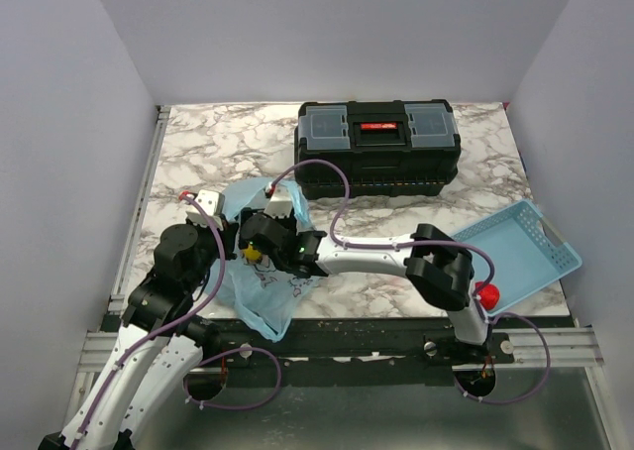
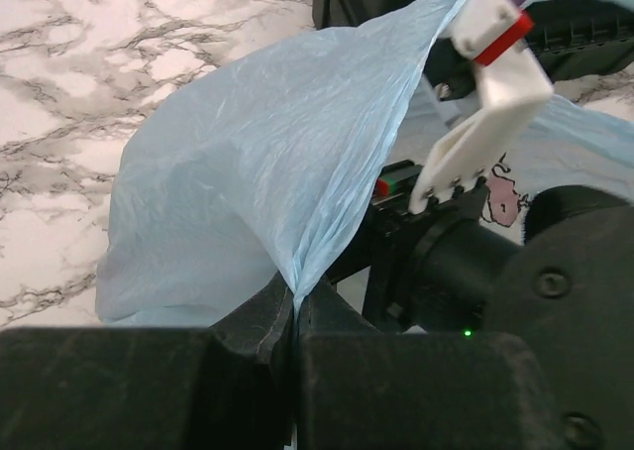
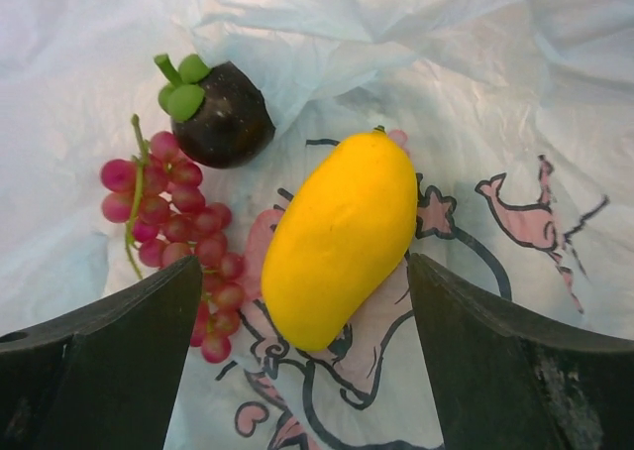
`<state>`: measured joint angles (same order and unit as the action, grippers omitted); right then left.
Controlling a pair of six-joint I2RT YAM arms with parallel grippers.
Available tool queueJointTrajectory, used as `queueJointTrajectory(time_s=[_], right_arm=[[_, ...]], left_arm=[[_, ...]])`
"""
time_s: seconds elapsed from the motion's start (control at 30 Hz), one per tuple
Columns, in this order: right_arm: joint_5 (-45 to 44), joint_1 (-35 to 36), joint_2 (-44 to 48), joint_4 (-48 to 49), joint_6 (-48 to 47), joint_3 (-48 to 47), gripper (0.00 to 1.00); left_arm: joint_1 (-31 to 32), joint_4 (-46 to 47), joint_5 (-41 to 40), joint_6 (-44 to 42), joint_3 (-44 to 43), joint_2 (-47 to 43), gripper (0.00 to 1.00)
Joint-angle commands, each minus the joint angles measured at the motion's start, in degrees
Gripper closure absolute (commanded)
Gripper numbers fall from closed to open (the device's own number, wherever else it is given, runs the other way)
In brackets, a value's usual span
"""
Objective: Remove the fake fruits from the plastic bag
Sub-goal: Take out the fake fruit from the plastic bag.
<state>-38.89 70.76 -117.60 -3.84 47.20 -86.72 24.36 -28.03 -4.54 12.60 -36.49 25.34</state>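
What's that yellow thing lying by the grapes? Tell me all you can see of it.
The yellow fruit is a smooth, glossy, mango-shaped piece that looks plastic, plain yellow and unmarked. It lies tilted on the printed plastic bag, its lower end beside the grapes, which may touch it. The open right gripper is aimed at it but not yet around it.

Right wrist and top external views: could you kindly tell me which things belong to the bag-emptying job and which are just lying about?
Belongs to the job:
plastic bag
grapes
yellow mango-like fruit
dark round fruit
light-blue basket tray
red round fruit

Just lying about:
black toolbox
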Motion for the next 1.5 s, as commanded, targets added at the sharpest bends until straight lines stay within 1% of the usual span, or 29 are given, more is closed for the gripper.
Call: queueJointTrajectory(time_s=[0.0,0.07,0.17,0.23,0.27,0.37,0.47,0.53,0.67,0.73,0.8,0.97,1.17,1.3,1.47], right_arm=[[-1.3,-0.5,-4.6,-3.0,1.5,-3.4,0.12],[-0.4,-0.8,-6.1,-2.6,1.8,-3.9,0.08],[0.2,-1.4,-8.7,-2.4,1.4,-5.4,0.06],[-0.1,-1.5,-10.7,-2.4,0.9,-6.5,0.01],[-0.1,-1.6,-11.6,-2.5,0.5,-7.0,0.01],[-0.1,-1.9,-14.0,-3.1,0.0,-8.2,0.01],[-0.5,-2.3,-14.9,-3.2,0.4,-7.8,0.04],[-0.6,-2.7,-14.9,-3.3,0.4,-7.0,0.11],[0.5,-3.3,-13.3,-2.6,-0.1,-4.8,0.31],[1.4,-3.3,-11.7,-0.6,-1.5,-3.1,0.37],[2.6,-3.3,-9.7,1.9,-2.8,-1.1,0.41],[5.5,-3.4,-4.1,6.6,-6.1,3.2,0.62],[11.7,-3.3,4.7,10.3,-10.3,8.5,0.79],[17.0,-3.3,11.8,16.6,-12.6,15.2,0.85],[26.6,-3.3,18.9,23.9,-14.5,22.5,0.96]], left_arm=[[-0.3,2.3,2.5,-0.6,0.6,0.0,1.0],[-0.3,2.4,2.7,-0.6,0.6,0.0,1.0],[-0.3,2.5,3.2,-0.6,0.7,0.4,1.0],[-0.3,2.4,3.1,-0.6,0.6,0.5,1.0],[-0.3,2.4,3.1,-0.6,0.6,0.6,1.0],[-0.3,2.5,3.2,-0.6,0.6,0.7,1.0],[-0.3,2.5,3.2,-0.6,0.6,0.7,1.0],[-0.3,2.5,3.1,-0.6,0.6,0.7,1.0],[-0.3,2.5,3.1,-0.5,0.5,0.8,1.0],[-0.3,2.6,3.1,-0.5,0.6,1.0,1.0],[-0.3,2.5,3.2,-0.5,0.6,1.3,1.0],[-0.3,2.4,3.0,-0.3,0.5,1.5,1.0],[-0.4,2.3,2.8,-0.3,0.5,1.7,1.0],[-0.4,2.2,2.6,-0.3,0.4,1.5,1.0],[-0.4,2.0,1.3,0.0,0.4,1.2,1.0]])
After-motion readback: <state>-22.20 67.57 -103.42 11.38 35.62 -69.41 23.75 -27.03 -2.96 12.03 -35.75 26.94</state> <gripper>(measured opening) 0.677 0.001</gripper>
